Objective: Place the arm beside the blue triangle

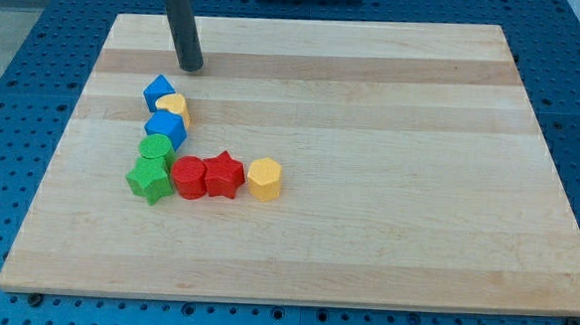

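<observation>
My tip (191, 66) rests on the wooden board (372, 107) near the view's top left. The blue triangle (157, 91) lies just below and left of the tip, a short gap apart. It heads a cluster of blocks: a yellow block (177, 107) touches its right side, and a blue cube (166, 130) lies below that.
Further down the cluster are a green round block (156, 149), a green star (150, 181), a red round block (188, 177), a red star (224, 175) and a yellow hexagon (264, 178). Blue perforated table surrounds the board.
</observation>
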